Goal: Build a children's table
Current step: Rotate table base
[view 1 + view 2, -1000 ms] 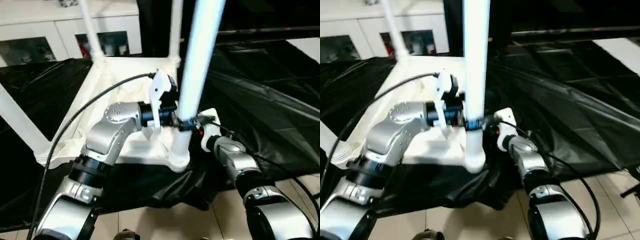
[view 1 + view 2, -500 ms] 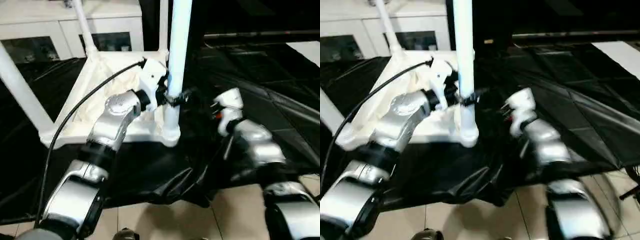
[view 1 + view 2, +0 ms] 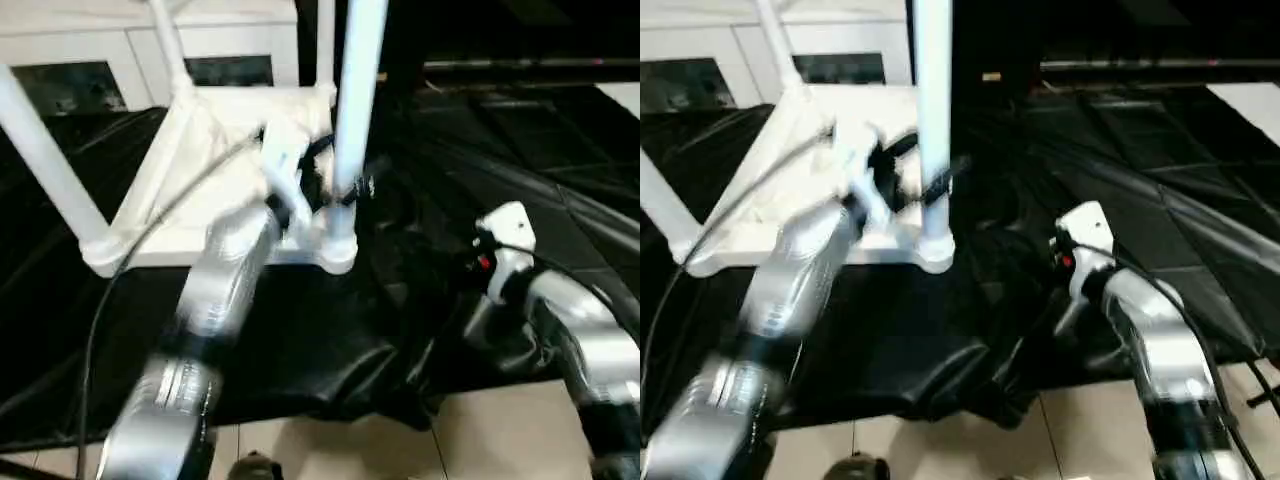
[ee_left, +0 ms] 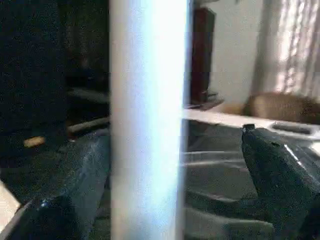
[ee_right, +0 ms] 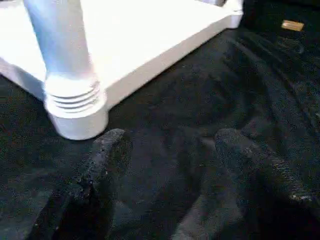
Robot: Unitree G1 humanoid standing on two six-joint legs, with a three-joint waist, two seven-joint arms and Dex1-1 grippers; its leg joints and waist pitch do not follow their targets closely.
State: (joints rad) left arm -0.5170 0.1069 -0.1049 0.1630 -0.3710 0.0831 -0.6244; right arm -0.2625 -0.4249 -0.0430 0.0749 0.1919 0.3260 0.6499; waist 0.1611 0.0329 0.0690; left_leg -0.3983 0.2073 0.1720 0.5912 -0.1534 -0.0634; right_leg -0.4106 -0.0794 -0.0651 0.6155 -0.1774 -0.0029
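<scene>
The white table top [image 3: 215,150] lies underside up on black cloth, with its legs standing in the corner sockets. My left gripper [image 3: 335,190] is at the near right leg [image 3: 355,90], a little above its socket. In the left wrist view that leg [image 4: 147,100] stands between the two black fingers [image 4: 280,175], with a gap beside one of them, so the gripper is open. My right gripper [image 5: 170,137] is open and holds nothing. It hangs low over the cloth, to the right of and short of that leg's ribbed socket [image 5: 77,107].
A white cabinet with glass doors [image 3: 60,60] stands behind the table. The black cloth [image 3: 300,340] bunches in folds at its near edge, with tiled floor [image 3: 400,450] in front. My left arm's cable [image 3: 110,290] loops over the table top.
My right gripper has let go of the near right leg and drawn back to the right and towards me. My left gripper stays at the leg. The camera has shifted.
</scene>
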